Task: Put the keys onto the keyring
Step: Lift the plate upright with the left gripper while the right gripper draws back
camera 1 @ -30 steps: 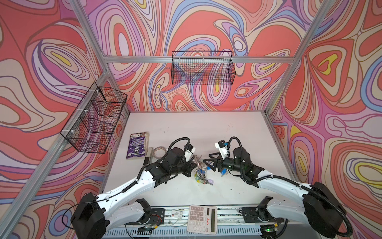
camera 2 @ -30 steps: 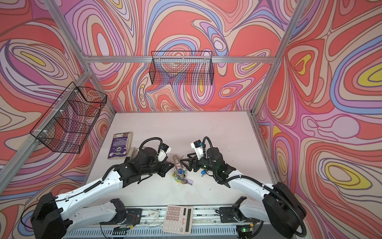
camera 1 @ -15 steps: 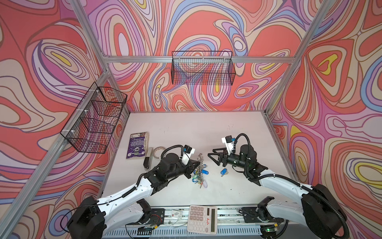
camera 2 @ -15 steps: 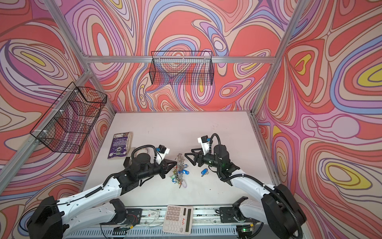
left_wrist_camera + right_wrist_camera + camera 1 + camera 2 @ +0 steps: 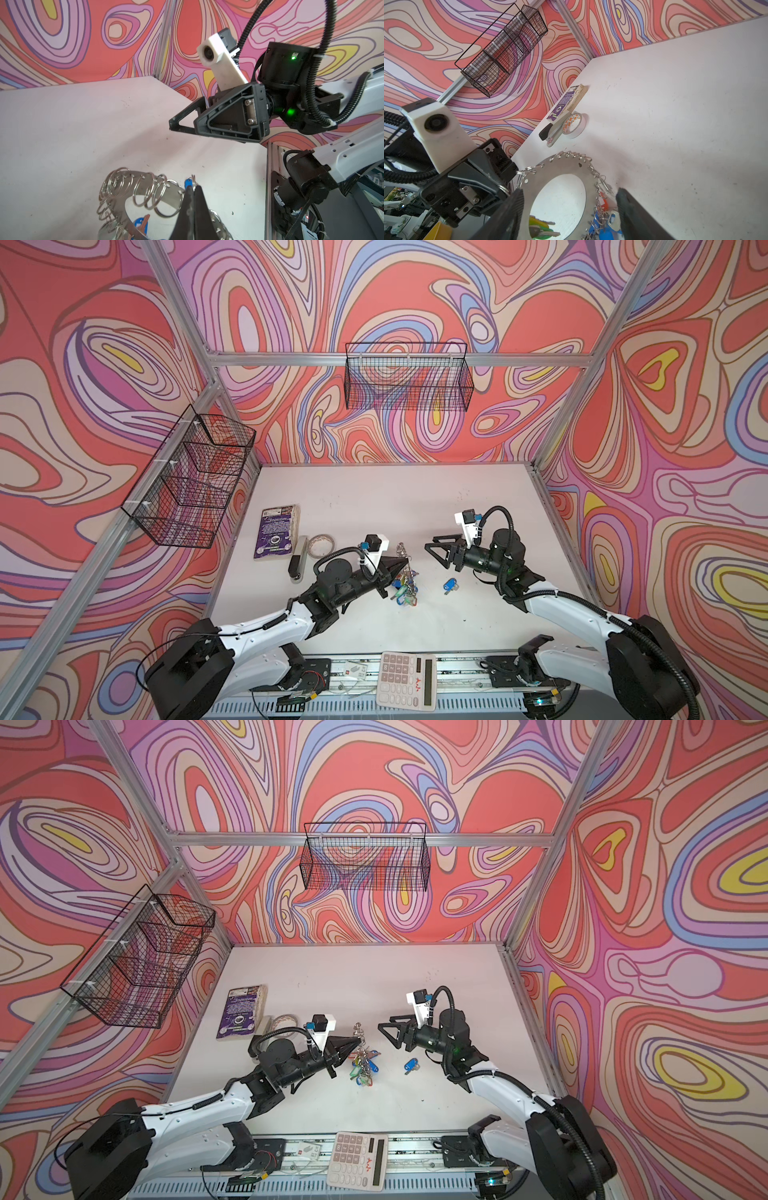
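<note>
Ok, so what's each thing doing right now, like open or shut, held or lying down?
left gripper: shut on the rim of the keyring.
right gripper: open, holding nothing.
keyring: held upright, tagged keys dangling from it.
loose blue-tagged key: lying on the table, off the keyring.
stapler: closed, lying down.
book: closed, lying flat.
tape roll: lying flat beside the stapler.

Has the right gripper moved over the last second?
Yes. The right gripper has shifted farther from the calculator, toward the back wall, with its jaws open.
</note>
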{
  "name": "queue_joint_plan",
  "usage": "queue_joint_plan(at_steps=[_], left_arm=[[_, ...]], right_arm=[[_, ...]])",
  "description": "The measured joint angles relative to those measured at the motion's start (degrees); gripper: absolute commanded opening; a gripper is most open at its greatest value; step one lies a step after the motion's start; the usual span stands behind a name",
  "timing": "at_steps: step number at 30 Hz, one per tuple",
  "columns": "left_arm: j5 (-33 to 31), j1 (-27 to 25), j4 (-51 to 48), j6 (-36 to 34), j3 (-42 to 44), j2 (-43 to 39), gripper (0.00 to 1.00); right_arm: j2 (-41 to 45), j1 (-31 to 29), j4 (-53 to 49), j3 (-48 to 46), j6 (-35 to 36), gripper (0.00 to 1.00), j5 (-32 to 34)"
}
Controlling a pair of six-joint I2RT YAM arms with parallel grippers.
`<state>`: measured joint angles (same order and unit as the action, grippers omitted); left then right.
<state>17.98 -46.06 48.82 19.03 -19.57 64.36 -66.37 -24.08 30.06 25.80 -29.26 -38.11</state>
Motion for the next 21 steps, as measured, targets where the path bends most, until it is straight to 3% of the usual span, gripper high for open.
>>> queue_joint_plan(at_steps=[10, 21], left_arm=[[0.68, -1.05, 11.72, -3.98, 0.2, 3.19, 0.0], [0.17, -6.99, 16.9, -20.5, -1.44, 5.81, 0.0]], right_arm=[[0.0, 0.22, -1.42, 0.17, 0.2, 0.74, -1.79], [0.63, 3.76, -0.87, 1.33, -1.97, 0.74, -3.06]])
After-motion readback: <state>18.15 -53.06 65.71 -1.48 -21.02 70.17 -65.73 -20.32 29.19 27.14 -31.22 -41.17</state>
